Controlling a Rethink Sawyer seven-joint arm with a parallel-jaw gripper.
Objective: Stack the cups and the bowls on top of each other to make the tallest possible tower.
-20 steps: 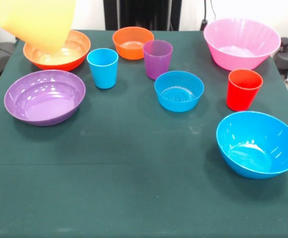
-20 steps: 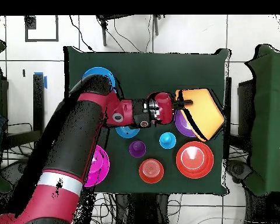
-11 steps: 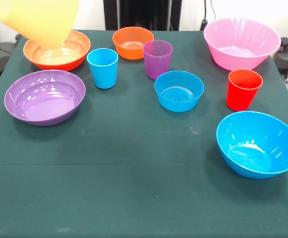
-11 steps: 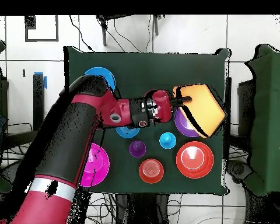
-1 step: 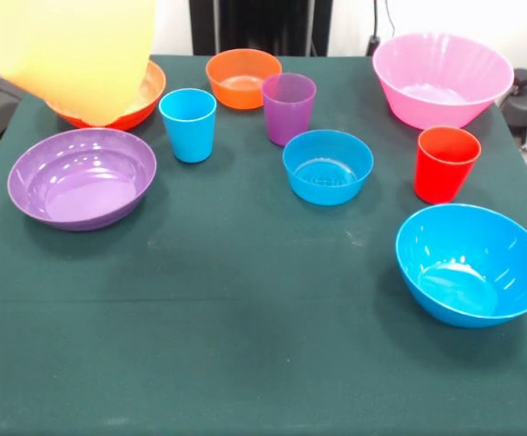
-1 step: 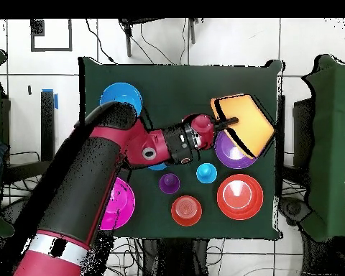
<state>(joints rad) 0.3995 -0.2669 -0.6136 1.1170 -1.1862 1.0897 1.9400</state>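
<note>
Big orange bowl [image 5: 73, 50] hangs tilted in the air at the top left corner, covering part of the red-orange bowl [image 5: 132, 104] behind it. Down on the bench [image 5: 245, 318]: purple bowl [image 5: 82, 177] at left, light blue cup [image 5: 188, 124], small orange bowl [image 5: 243, 78], purple cup [image 5: 288, 108], small blue bowl [image 5: 327, 166], red cup [image 5: 445, 163], pink bowl [image 5: 442, 80], large blue bowl [image 5: 472, 263] at right.

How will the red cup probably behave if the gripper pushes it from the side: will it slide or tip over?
The red cup stands upright, taller than it is wide and narrower at the base, so a high push would probably tip it. It looks like thin plastic, likely light. The green cloth may grip its base, which makes tipping more likely than sliding.
</note>
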